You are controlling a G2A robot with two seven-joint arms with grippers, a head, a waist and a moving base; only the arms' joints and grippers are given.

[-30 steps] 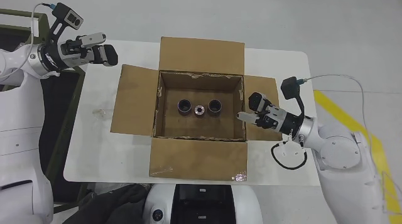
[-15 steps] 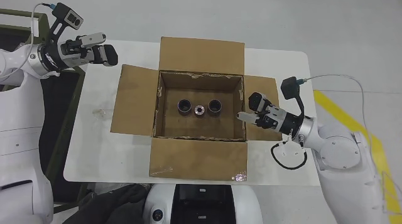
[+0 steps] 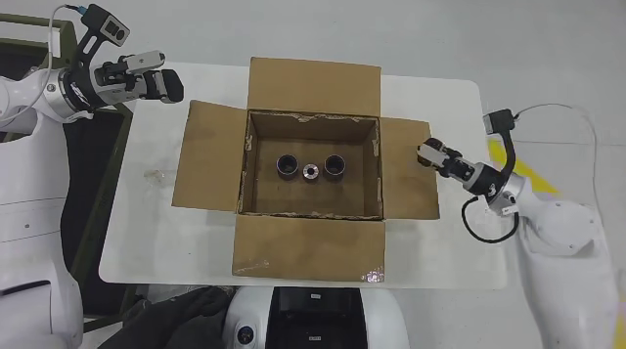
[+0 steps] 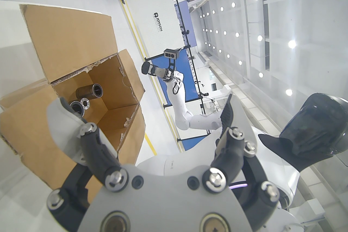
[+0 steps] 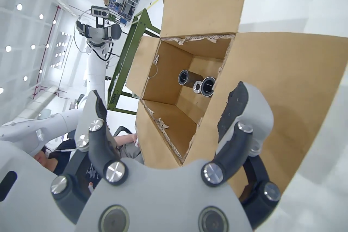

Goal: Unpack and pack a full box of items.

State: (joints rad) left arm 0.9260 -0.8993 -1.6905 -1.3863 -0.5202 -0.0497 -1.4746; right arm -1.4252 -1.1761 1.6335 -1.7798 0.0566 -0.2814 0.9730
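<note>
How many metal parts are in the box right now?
3, in a row on the box floor: first dark sleeve, small silver ring in the middle, second dark sleeve. Nothing looks hidden from above.

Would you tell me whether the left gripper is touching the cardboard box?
Apart. The top view shows bare table between the left gripper and the nearest flap of the cardboard box.

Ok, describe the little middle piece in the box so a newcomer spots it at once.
Look inside the open cardboard box on the white table. Three round parts sit in a row on its floor; yours is the small silver piece in the middle. It is bright and smaller than the dark cylinder and second dark cylinder flanking it.
</note>
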